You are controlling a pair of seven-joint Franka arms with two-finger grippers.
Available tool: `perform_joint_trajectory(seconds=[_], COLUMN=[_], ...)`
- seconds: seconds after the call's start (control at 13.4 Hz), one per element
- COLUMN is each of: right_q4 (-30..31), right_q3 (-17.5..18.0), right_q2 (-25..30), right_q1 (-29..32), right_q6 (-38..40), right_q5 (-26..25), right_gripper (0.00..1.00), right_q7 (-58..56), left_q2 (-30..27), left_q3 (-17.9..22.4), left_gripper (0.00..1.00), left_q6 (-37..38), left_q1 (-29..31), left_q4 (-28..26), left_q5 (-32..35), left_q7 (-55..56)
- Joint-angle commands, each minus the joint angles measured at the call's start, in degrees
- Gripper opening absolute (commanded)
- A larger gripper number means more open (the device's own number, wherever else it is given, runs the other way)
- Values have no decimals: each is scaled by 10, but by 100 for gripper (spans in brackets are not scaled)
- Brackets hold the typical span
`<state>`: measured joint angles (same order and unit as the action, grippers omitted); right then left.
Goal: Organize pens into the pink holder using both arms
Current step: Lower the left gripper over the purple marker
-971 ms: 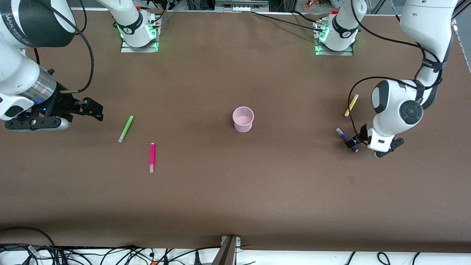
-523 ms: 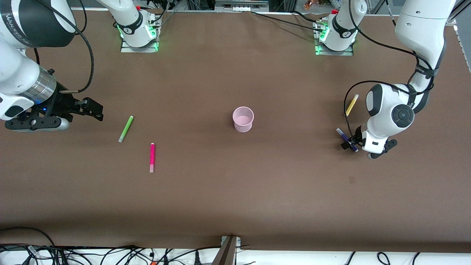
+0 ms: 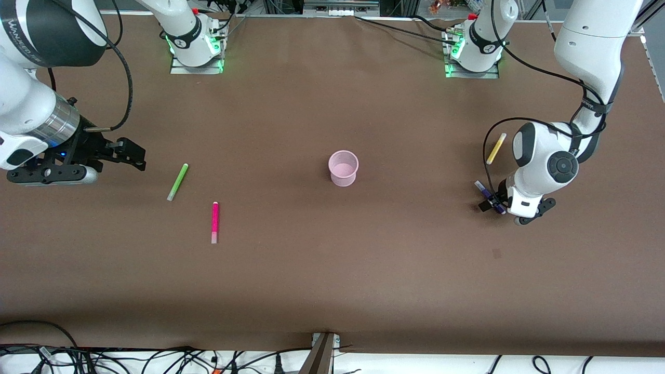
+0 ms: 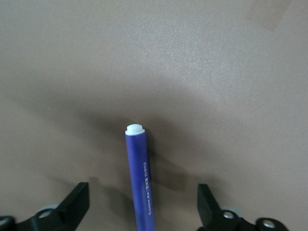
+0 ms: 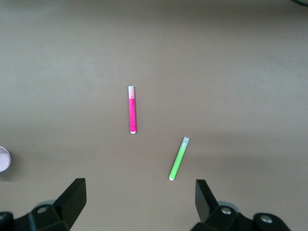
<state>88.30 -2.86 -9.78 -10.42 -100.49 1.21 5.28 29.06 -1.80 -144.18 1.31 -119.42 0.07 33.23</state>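
The dark purple pen [image 3: 485, 192] lies on the brown table near the left arm's end. My left gripper [image 3: 493, 203] is low over it and open. In the left wrist view the purple pen [image 4: 140, 179] lies between the two spread fingers of the left gripper [image 4: 143, 204], touching neither. The yellow pen [image 3: 495, 148] lies farther from the front camera. The pink holder [image 3: 343, 168] stands upright mid-table. The light green pen [image 3: 177, 182] and the hot pink pen [image 3: 215, 222] lie toward the right arm's end. My right gripper [image 3: 136, 157] is open and empty, above the table beside the green pen [image 5: 179, 158].
The right wrist view also shows the hot pink pen [image 5: 132, 109] and a sliver of the holder's rim [image 5: 3, 160]. Cables and a bracket [image 3: 322, 353] run along the table's edge nearest the front camera. The arm bases [image 3: 196, 49] stand at the table's farthest edge.
My left arm has lowered, bringing its open gripper closer to the purple pen. The right arm and all pens have not moved.
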Motion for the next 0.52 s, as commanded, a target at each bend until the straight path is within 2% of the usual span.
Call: perform_joint_trajectory(seconds=[0.0,0.22,0.37,0.45], right_q4=[-10,-10,-10,-10], right_q3=[0,0,0,0], right_q2=[-2,-2,-2,-2], right_q1=[-1,-1,0,0], right_q6=[3,4,4,4], right_q5=[1,2,2,2], right_gripper=[100,100,100,100], right_q7=[5,5,4,5], left_q2=[7,7,7,7], left_q3=[-1,-1,-1,-1], left_gripper=[67,36,10,0], left_q6=[-4,-4,-4,-2], left_q1=[-1,-1,-1,-1], left_q4=[9,10,10,15], left_q5=[-8,-8,-8,-8], left_q7=[-8,-8,-9,-10])
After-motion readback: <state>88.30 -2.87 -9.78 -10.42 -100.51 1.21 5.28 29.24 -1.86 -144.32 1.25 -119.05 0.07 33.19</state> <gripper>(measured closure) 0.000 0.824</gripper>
